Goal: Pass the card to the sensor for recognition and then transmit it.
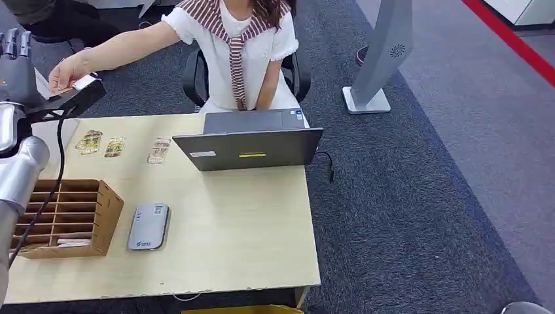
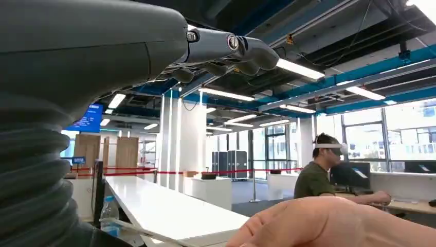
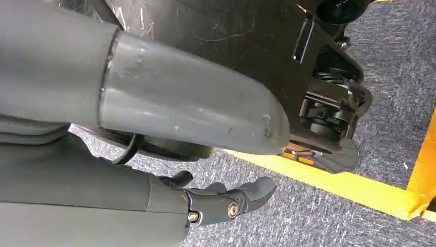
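Reaching in from the far side of the tabletop (image 1: 249, 242), a seated person's hand (image 1: 65, 70) pinches a thin card (image 1: 84, 82) in the head view, right above a dark block on the left robot hand's (image 1: 16, 55) raised arm; whether that robot hand also touches the card I cannot tell. On the tabletop lie a grey card reader (image 1: 148, 226), just beside a brown slotted box (image 1: 72, 218), three small packets (image 1: 114, 146) farther back, and an open laptop (image 1: 249, 145). From the left wrist view, the left robot hand (image 2: 226, 51) points roughly level with its fingers (image 2: 254, 54) nearly straight and nothing visibly in them, the person's hand (image 2: 334, 224) close below. From the right wrist view, the right robot hand (image 3: 226, 198) hangs over grey carpet (image 3: 391, 92) with fingers loosely curled, empty.
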You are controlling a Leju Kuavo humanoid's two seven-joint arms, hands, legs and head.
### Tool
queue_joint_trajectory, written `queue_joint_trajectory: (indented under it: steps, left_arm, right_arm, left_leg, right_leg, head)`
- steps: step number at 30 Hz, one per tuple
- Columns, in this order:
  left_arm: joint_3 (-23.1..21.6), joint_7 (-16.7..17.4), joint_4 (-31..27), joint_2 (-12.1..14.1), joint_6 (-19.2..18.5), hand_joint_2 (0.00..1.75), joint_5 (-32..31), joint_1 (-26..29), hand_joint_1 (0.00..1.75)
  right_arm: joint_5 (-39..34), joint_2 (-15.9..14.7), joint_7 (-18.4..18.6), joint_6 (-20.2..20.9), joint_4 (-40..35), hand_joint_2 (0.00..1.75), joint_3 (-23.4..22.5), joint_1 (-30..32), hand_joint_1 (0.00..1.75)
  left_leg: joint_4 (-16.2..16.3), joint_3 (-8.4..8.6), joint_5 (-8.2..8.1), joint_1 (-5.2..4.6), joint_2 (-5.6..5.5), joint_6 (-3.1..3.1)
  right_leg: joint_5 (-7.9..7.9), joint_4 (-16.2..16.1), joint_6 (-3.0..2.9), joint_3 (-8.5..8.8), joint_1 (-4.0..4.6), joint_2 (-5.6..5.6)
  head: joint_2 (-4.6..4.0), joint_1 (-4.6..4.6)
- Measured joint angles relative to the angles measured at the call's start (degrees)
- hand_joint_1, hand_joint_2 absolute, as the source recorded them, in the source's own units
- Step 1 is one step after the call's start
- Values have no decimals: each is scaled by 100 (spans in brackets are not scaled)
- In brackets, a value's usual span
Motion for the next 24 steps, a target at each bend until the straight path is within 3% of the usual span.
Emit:
queue_joint_trajectory:
  steps: [3,4,5,24]
  left_arm:
    - [0,2,20,33,15,175,33,0,0]
    - [0,0,31,59,26,175,42,2,175]
    - [0,0,42,79,26,175,42,3,175]
    - [0,-221,109,330,79,175,232,142,175]
  right_arm:
    - [2,0,0,0,2,0,4,2,0]
    - [2,0,0,0,2,0,7,2,0]
    - [2,0,0,0,2,175,7,4,0]
    - [92,0,-7,24,7,175,39,28,0]
  left_leg:
    - [0,-1,0,0,0,0]
    - [0,-1,0,0,0,0]
    - [0,-1,0,0,0,0]
    - [0,-8,0,1,-1,0]
  right_leg:
    - [0,0,0,0,0,0]
    - [0,0,0,-1,0,0]
    - [0,0,0,-1,0,0]
    - [0,-1,0,-8,0,-1]
  head:
    - [0,2]
    - [2,0]
    - [0,0]
    - [2,0]
